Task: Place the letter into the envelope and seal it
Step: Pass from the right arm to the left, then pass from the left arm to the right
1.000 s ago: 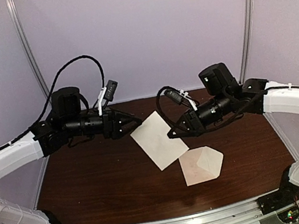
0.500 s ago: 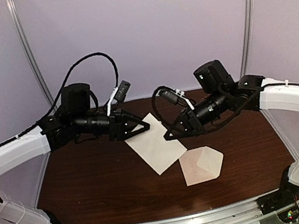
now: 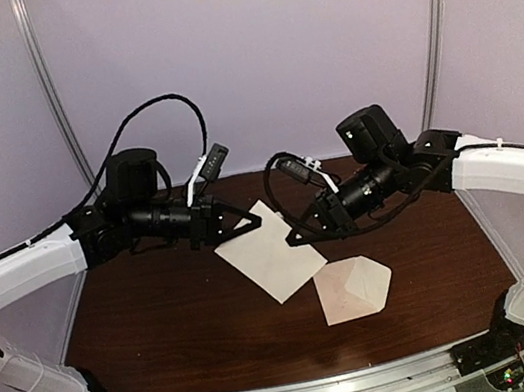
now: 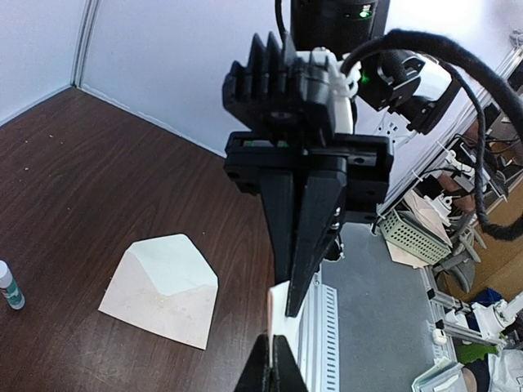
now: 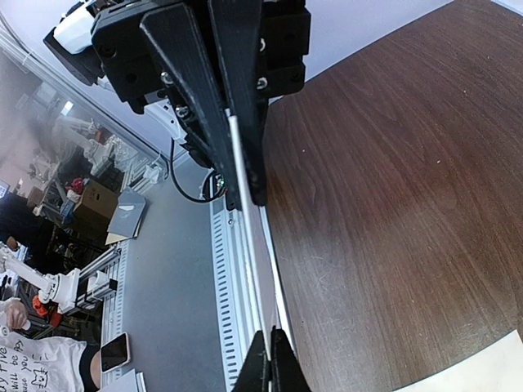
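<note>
The letter (image 3: 268, 256), a pale creased sheet, hangs tilted above the table between both arms. My left gripper (image 3: 257, 219) is shut on its upper corner, and my right gripper (image 3: 291, 241) is shut on its right edge. The left wrist view has the letter (image 4: 280, 309) edge-on, pinched in my left gripper (image 4: 274, 355), with the right arm's fingers (image 4: 315, 237) clamped further along. From the right wrist, the sheet (image 5: 255, 253) runs as a thin line out of my right gripper (image 5: 270, 355). The envelope (image 3: 353, 289) lies flat with its flap open, below and right of the letter.
A small glue stick (image 4: 7, 284) stands on the brown table (image 3: 161, 315) at the left edge of the left wrist view. The envelope (image 4: 163, 290) lies near the table's front edge. Pale walls close in the back and sides.
My left gripper has moved right to the letter's upper corner and shut on it. The right gripper kept its hold and drifted slightly left with the sheet.
</note>
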`<state>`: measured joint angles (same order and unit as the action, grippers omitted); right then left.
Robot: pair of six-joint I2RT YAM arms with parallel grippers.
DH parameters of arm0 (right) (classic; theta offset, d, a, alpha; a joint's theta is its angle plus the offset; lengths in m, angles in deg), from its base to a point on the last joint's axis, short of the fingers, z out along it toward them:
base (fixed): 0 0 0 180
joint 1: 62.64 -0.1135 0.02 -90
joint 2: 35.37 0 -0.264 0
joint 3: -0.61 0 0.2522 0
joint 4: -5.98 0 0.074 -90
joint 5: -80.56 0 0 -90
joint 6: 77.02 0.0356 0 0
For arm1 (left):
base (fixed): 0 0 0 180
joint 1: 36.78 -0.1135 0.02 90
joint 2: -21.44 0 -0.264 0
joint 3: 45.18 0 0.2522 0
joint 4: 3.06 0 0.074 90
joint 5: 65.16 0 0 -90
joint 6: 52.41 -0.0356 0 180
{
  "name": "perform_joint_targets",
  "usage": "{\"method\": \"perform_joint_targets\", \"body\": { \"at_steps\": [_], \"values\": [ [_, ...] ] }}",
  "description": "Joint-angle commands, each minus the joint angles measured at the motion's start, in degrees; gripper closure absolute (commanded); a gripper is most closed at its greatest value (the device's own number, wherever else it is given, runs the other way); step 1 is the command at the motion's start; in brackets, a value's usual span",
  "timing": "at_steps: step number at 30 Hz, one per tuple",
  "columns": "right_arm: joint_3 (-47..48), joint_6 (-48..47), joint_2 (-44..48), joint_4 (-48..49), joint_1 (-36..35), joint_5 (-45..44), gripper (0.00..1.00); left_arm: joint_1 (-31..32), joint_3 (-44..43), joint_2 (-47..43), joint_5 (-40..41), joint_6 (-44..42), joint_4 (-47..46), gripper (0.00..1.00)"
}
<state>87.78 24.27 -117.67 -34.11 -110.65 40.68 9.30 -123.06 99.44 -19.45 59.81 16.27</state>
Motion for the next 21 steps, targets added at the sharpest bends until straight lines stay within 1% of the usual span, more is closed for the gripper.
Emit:
{"method": "perform_joint_targets", "body": {
  "at_steps": [1,7,11,16,21],
  "values": [
    [-2.7,-0.2,3.3,-0.1,1.3,0.3,1.0,-0.6,1.7,-3.7,2.9,1.9,-5.1,1.0],
    [-6.6,0.5,6.1,-0.1,2.3,0.8,0.99,-3.0,4.6,-7.1,2.9,5.6,-11.2,1.0],
    [-7.9,0.7,7.5,-0.4,2.7,1.1,0.97,-4.0,4.9,-7.5,1.6,5.7,-10.5,1.0],
    [-7.9,0.2,9.0,-1.6,3.6,1.1,0.97,-4.9,4.9,-7.9,1.4,4.8,-8.4,1.0],
    [-8.6,1.2,10.6,0.1,4.6,1.9,0.99,-5.9,5.5,-9.4,3.1,5.2,-9.5,1.0]
  ]
}}
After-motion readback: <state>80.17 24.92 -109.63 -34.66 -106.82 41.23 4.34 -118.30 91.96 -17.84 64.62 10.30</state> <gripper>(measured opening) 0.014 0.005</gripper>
